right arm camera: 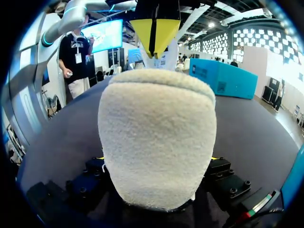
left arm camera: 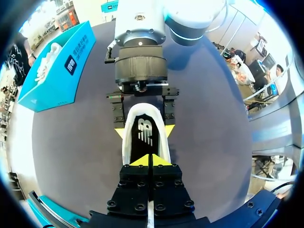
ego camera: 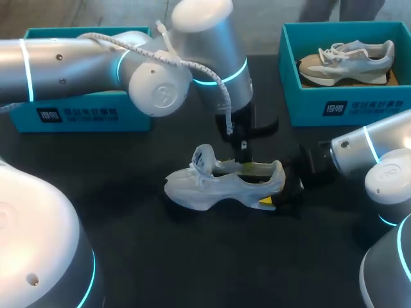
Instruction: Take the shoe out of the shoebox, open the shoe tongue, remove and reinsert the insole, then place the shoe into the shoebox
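Note:
A white shoe (ego camera: pixel 212 185) stands on its sole in the middle of the black table, toe to the left, tongue (ego camera: pixel 203 159) pulled up. My right gripper (ego camera: pixel 277 192) is shut on the shoe's heel (right arm camera: pixel 156 137); its yellow tips (left arm camera: pixel 168 129) press both sides of the heel. My left gripper (ego camera: pixel 244 157) points straight down over the shoe's opening, fingers shut, tips (left arm camera: pixel 151 159) together above the dark insole (left arm camera: pixel 145 133). From the right wrist view the left gripper's yellow tips (right arm camera: pixel 154 33) show above the heel collar. They do not pinch the insole.
An open teal shoebox (ego camera: pixel 347 106) at the back right holds a tan and white shoe (ego camera: pixel 347 61). A second teal box (ego camera: pixel 77 114) stands at the back left, partly behind my left arm. Bare black table lies in front of the shoe.

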